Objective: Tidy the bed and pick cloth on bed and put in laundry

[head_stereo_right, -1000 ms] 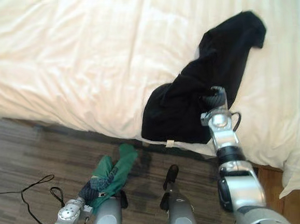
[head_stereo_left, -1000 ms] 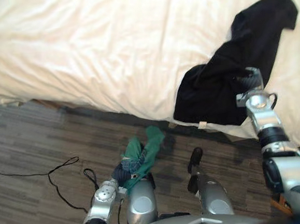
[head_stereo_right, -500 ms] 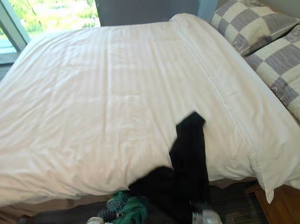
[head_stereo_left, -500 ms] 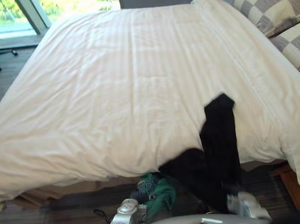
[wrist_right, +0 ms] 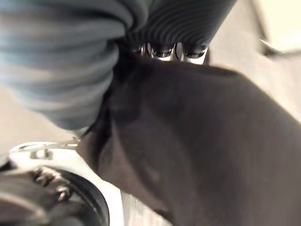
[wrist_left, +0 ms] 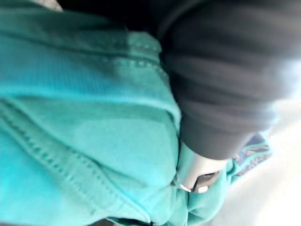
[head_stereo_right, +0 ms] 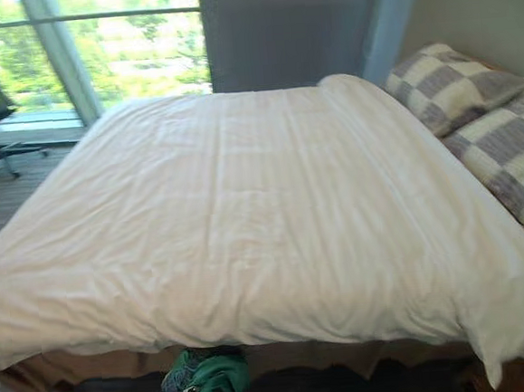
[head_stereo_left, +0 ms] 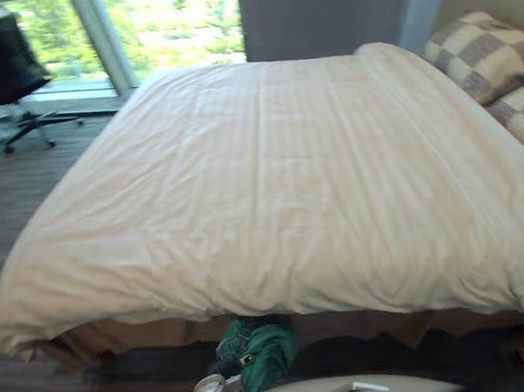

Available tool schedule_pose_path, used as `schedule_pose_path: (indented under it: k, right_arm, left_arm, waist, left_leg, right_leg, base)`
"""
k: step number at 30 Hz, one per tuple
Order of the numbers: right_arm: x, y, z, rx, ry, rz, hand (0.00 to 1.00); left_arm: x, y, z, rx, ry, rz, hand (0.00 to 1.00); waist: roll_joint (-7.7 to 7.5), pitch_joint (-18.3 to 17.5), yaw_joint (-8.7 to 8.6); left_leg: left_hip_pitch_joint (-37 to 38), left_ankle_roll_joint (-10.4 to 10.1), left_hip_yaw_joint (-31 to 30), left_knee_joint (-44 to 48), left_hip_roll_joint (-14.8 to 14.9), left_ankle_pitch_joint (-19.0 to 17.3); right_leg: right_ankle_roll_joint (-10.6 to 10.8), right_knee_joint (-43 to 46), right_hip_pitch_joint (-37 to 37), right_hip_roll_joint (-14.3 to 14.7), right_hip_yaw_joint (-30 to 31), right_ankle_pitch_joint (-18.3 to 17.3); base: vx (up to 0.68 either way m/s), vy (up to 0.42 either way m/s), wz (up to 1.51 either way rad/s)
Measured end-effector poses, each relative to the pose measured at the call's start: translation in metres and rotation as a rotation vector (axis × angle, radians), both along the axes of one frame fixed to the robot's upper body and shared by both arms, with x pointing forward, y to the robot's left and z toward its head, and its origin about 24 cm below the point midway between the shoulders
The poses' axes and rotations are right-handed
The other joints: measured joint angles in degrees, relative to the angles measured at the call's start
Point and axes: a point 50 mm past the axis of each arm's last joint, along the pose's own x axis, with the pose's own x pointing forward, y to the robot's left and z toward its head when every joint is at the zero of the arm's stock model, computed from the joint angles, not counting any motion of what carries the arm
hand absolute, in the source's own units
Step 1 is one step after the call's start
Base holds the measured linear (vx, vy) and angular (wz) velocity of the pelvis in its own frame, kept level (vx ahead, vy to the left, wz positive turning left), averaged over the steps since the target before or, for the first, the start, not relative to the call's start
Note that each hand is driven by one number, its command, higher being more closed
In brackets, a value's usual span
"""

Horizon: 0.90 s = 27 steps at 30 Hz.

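The bed (head_stereo_left: 92, 341) stands smooth under its white duvet (head_stereo_right: 245, 215), checked pillows (head_stereo_right: 473, 107) at its head. Below its near edge hangs a bunched green cloth (head_stereo_left: 267, 352), gripped by the left hand (wrist_left: 198, 172), fingers curled into the folds. The right hand (wrist_right: 164, 50) clutches a black cloth (wrist_right: 197, 141), fingers closed in it

Black cloth (wrist_right: 197, 141) is off the bed (head_stereo_left: 288, 176) now, gripped in my R hand (wrist_right: 164, 49); my view's tilted up, takes in whole bed.
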Motion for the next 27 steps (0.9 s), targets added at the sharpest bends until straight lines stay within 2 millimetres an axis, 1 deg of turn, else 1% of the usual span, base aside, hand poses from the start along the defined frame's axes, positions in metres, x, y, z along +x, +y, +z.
schedule_pose_path:
  k: [1,2,3,4,6,7,8,9,10,11,12,13,14,15,16,17,18,19,20,21,22,23,24,25,26,27]
  right_arm:
    - [0.002,0.000,0.000,0.000,-0.002,0.012,1.00]
    - [0.005,-0.002,0.000,-0.004,-0.005,0.045,1.00]
    - [0.011,-0.006,0.000,-0.016,-0.006,0.098,1.00]
    - [0.016,-0.008,0.000,-0.021,-0.007,0.143,1.00]
    - [0.039,-0.011,0.000,-0.034,-0.024,0.263,1.00]
    - [0.046,-0.012,0.000,-0.032,-0.027,0.301,1.00]
    - [0.050,-0.014,0.000,-0.031,-0.025,0.327,1.00]
    - [0.051,-0.017,0.001,-0.035,-0.025,0.332,1.00]
    - [0.055,-0.013,0.001,-0.014,-0.033,0.326,1.00]
    - [0.058,-0.011,0.001,-0.008,-0.042,0.317,1.00]
    - [0.060,-0.012,0.001,-0.003,-0.052,0.295,1.00]
    - [0.063,-0.019,0.003,0.000,-0.066,0.255,1.00]
    - [0.062,-0.022,0.003,0.004,-0.063,0.235,1.00]
    - [0.067,-0.022,0.003,0.028,-0.082,0.184,1.00]
    - [0.079,-0.016,0.003,0.065,-0.125,0.134,1.00]
    - [0.082,-0.010,0.003,0.090,-0.142,0.102,1.00]
    - [0.090,-0.003,0.003,0.129,-0.179,0.035,1.00]
    - [0.090,0.000,0.003,0.145,-0.185,0.002,1.00]
    - [0.093,-0.004,0.004,0.148,-0.208,-0.052,1.00]
    - [0.091,-0.006,0.004,0.150,-0.209,-0.098,1.00]
    - [0.090,-0.006,0.004,0.150,-0.211,-0.114,1.00]
    - [0.090,-0.006,0.004,0.151,-0.217,-0.137,1.00]
    - [0.092,-0.007,0.004,0.150,-0.233,-0.167,1.00]
    - [0.093,-0.008,0.005,0.147,-0.243,-0.179,1.00]
    - [0.093,-0.010,0.006,0.139,-0.259,-0.194,1.00]
    - [0.092,-0.010,0.006,0.139,-0.273,-0.211,1.00]
  left_arm:
    - [0.001,0.000,0.001,0.002,-0.007,0.001,1.00]
    - [0.001,0.001,0.001,0.004,-0.008,0.006,1.00]
    - [0.002,0.001,0.001,-0.001,-0.014,0.030,1.00]
    - [0.001,0.002,0.001,-0.001,-0.014,0.048,1.00]
    - [0.002,0.004,0.002,-0.004,-0.022,0.103,1.00]
    - [0.006,0.004,0.004,-0.009,-0.043,0.113,1.00]
    - [0.007,0.004,0.005,-0.014,-0.057,0.124,1.00]
    - [0.008,0.004,0.006,-0.014,-0.071,0.127,1.00]
    - [0.013,0.011,0.010,-0.001,-0.101,0.146,1.00]
    - [0.013,0.012,0.010,0.001,-0.105,0.152,1.00]
    - [0.014,0.013,0.010,0.000,-0.112,0.151,1.00]
    - [0.009,0.008,0.008,-0.019,-0.103,0.145,1.00]
    - [0.005,0.005,0.007,-0.027,-0.099,0.137,1.00]
    - [0.003,0.006,0.006,-0.024,-0.092,0.126,1.00]
    - [0.004,0.011,0.006,-0.014,-0.089,0.122,1.00]
    - [0.003,0.016,0.006,0.002,-0.080,0.107,1.00]
    - [0.001,0.023,0.005,0.025,-0.056,0.078,1.00]
    - [0.000,0.023,0.004,0.028,-0.047,0.067,1.00]
    - [-0.003,0.018,0.001,0.022,-0.016,0.033,1.00]
    - [-0.003,0.016,0.000,0.019,-0.004,-0.001,1.00]
    - [-0.004,0.016,0.000,0.018,0.000,-0.011,1.00]
    - [-0.003,0.017,0.000,0.018,0.007,-0.040,1.00]
    - [0.000,0.017,0.001,0.015,0.005,-0.057,1.00]
    - [0.000,0.016,0.000,0.013,0.008,-0.061,1.00]
    - [0.002,0.014,0.000,0.016,0.017,-0.090,1.00]
    - [0.003,0.013,-0.001,0.014,0.035,-0.111,1.00]
  waist:
    - [-0.13,-0.01,0.18]
    - [-0.26,-0.44,0.78]
    - [-0.08,-0.52,1.92]
    - [-0.03,-0.62,2.12]
    - [-0.27,-0.69,2.62]
    - [-0.89,-0.95,3.11]
    - [-0.84,-0.72,3.04]
    - [-0.12,-0.40,3.18]
    - [-2.02,0.52,3.40]
    - [-2.38,1.27,3.47]
    - [-2.07,1.82,3.77]
    - [0.30,2.02,4.63]
    - [1.30,2.14,4.55]
    - [2.52,2.29,4.37]
    - [1.38,1.76,4.40]
    - [-0.98,1.59,3.76]
    - [-1.73,2.29,3.29]
    - [-1.05,2.49,2.94]
    - [-0.25,3.87,1.59]
    - [0.43,4.15,1.56]
    - [0.88,4.08,1.64]
    - [1.24,4.27,1.66]
    - [1.24,5.23,1.61]
    - [1.24,5.57,1.37]
    - [1.62,6.00,0.90]
    - [1.53,6.16,0.10]
  left_leg:
    - [-0.61,0.65,-1.40,-0.01,-0.55,0.45]
    - [-1.85,1.20,-3.41,-0.02,-1.37,1.47]
    - [-2.43,0.75,-5.71,-0.02,-2.38,2.49]
    - [-2.97,0.71,-7.11,-0.01,-2.81,3.00]
    - [-6.89,1.44,-10.81,0.02,-4.46,6.00]
    - [-8.88,3.06,-10.61,0.04,-5.31,8.19]
    - [-10.55,5.76,-9.35,-0.02,-6.07,10.12]
    - [-11.13,12.30,-5.91,0.07,-6.08,7.44]
    - [-11.98,14.84,7.71,3.65,-5.14,0.92]
    - [-12.79,14.87,11.23,7.18,-4.21,-0.46]
    - [-13.35,14.23,13.43,10.59,-3.35,-1.28]
    - [-12.98,13.10,14.58,15.41,-2.08,-1.48]
    - [-12.97,11.33,12.78,14.74,-2.55,-1.51]
    - [-13.31,13.35,9.25,11.87,-5.08,-0.87]
    - [-13.73,14.46,12.26,9.14,-7.35,-2.73]
    - [-14.27,14.90,16.13,10.53,-8.09,-4.36]
    - [-15.68,15.97,22.29,17.41,-5.04,-7.12]
    - [-15.04,14.15,23.14,18.13,-3.81,-7.11]
    - [-13.65,13.19,20.00,15.36,-6.26,-6.12]
    - [-11.29,13.05,16.85,10.52,-8.40,-4.52]
    - [-10.33,13.18,15.40,8.89,-8.98,-3.83]
    - [-8.72,13.44,12.54,6.83,-9.58,-2.94]
    - [-7.42,13.42,9.67,6.06,-9.81,-2.82]
    - [-7.06,13.39,8.35,6.02,-9.89,-2.83]
    - [-6.60,13.22,5.79,5.92,-10.00,-2.93]
    - [-5.65,13.11,2.89,5.52,-10.14,-2.98]
  right_leg:
    - [-0.22,0.40,0.12,0.17,0.58,-1.00]
    - [-0.16,0.87,0.52,-0.19,0.08,-2.17]
    - [-0.24,0.90,1.60,-1.27,-2.76,-2.33]
    - [-0.21,0.93,2.37,-1.56,-4.02,-2.35]
    - [0.01,1.12,2.95,-2.11,-8.96,-2.09]
    - [-0.13,1.08,3.39,-2.35,-11.79,-1.99]
    - [-0.78,0.80,4.41,-2.64,-16.00,-1.42]
    - [-1.33,0.08,5.67,-2.45,-19.55,-0.60]
    - [-1.52,-1.88,9.04,-3.20,-28.09,-0.27]
    - [-1.52,-1.65,10.32,-3.61,-30.68,-0.27]
    - [-1.51,-1.09,11.39,-4.07,-32.86,-0.29]
    - [-1.47,1.56,13.31,-3.80,-35.32,-0.91]
    - [-1.90,3.33,13.69,-3.97,-35.65,-1.49]
    - [-3.92,3.24,13.34,-3.63,-34.46,-3.36]
    - [-3.94,-3.33,13.23,-2.71,-34.33,-3.95]
    - [-2.54,-6.19,14.03,-3.67,-36.12,-3.90]
    - [1.14,-5.76,14.59,-5.05,-41.20,-2.18]
    - [1.53,-4.11,14.79,-5.14,-42.43,-2.06]
    - [0.86,-1.79,16.36,-5.34,-44.17,-1.42]
    - [-0.72,0.05,17.10,-5.55,-44.52,0.78]
    - [-1.00,1.45,17.26,-5.63,-44.69,1.96]
    - [-0.88,5.62,17.13,-6.30,-44.18,3.00]
    - [-1.77,10.90,15.99,-7.04,-41.46,1.32]
    - [-2.53,13.32,14.91,-6.99,-39.61,0.46]
    - [-2.12,16.12,11.58,-5.56,-32.84,-1.32]
    - [-1.22,16.52,9.17,-3.18,-25.48,-2.51]
  base:
    - [0.04,-0.054,1.91]
    - [0.09,-0.032,1.50]
    - [0.10,-0.021,1.36]
    - [0.12,-0.014,1.29]
    - [0.04,-0.021,1.75]
    - [-0.02,-0.002,2.15]
    - [-0.03,0.030,2.02]
    - [-0.03,0.075,2.92]
    - [-0.01,0.070,2.63]
    - [0.00,0.039,2.50]
    - [0.00,0.032,1.83]
    - [0.02,0.042,1.71]
    - [0.00,0.076,2.06]
    - [-0.04,0.076,1.77]
    - [-0.06,0.083,1.77]
    - [-0.04,0.099,1.59]
    - [0.01,0.079,1.26]
    - [0.08,0.157,1.67]
    - [0.10,0.190,1.52]
    - [0.11,0.197,1.46]
    - [0.10,0.136,1.07]
    - [0.11,0.074,1.01]
    - [0.11,0.056,1.02]
    - [0.10,0.037,1.07]
    - [0.11,0.031,1.21]
    - [0.11,0.030,1.27]
